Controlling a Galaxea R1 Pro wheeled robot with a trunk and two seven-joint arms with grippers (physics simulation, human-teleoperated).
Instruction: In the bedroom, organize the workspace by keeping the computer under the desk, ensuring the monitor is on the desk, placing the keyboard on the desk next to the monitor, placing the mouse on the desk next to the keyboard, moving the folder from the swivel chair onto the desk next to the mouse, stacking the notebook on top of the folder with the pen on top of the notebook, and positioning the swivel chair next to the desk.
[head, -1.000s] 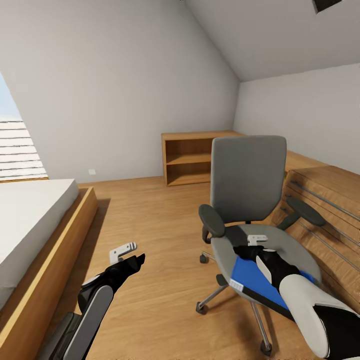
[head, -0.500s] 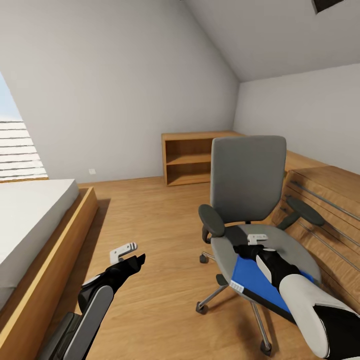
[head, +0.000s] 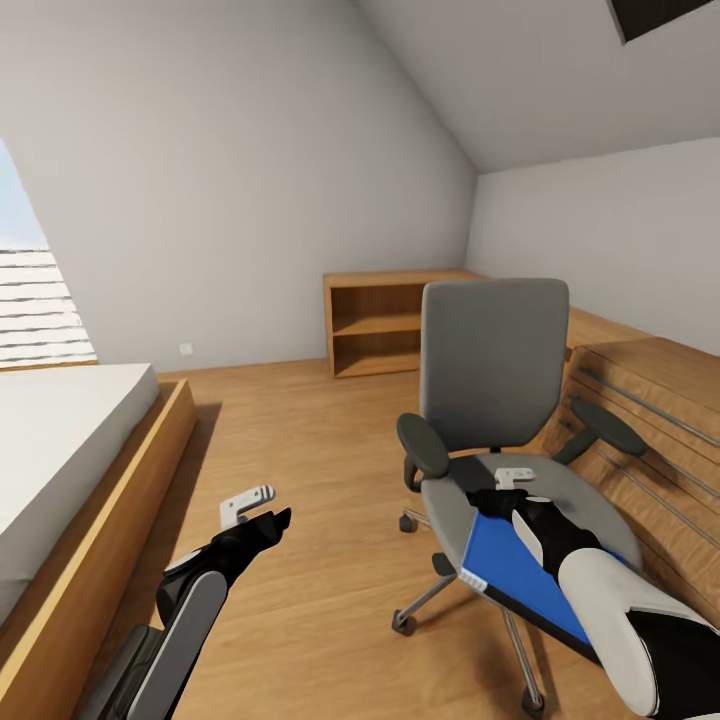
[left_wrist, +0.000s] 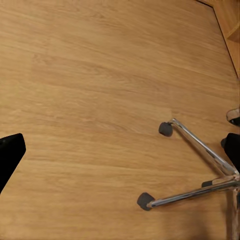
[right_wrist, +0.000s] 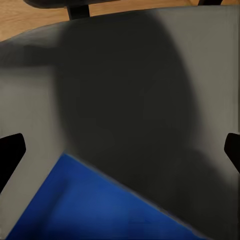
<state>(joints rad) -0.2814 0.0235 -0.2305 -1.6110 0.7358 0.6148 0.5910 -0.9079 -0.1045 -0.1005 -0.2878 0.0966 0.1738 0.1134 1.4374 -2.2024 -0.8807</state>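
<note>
Figure: approach to the folder (head: 520, 565), a flat bright blue rectangle with a small white label at its near corner, lying on the grey seat of the swivel chair (head: 492, 365) and overhanging the seat's front edge slightly. The right gripper (head: 514, 478) hovers just above the seat beyond the folder's far edge, with the forearm crossing over the blue surface; in the right wrist view its two dark fingers stand wide apart at either side of the frame, with bare seat and one blue corner of the folder (right_wrist: 95, 205) between them, and nothing is held. The left gripper (head: 246, 504) hangs over bare wooden floor (head: 300, 450), well apart from the chair; its fingers are wide apart. In the left wrist view the chair's chrome base and casters (left_wrist: 192, 170) appear below it. A bed (head: 70, 450) lies at the left, a light wood shelf unit (head: 385, 320) behind the chair, a light wood cabinet (head: 650, 400) beside it. Risks, as judged: the folder lies flat and thin, so fingers may close on upholstery or skid across it; a downward push could roll or swivel the chair on its casters; a nudge could slide the overhanging folder to the floor.
</note>
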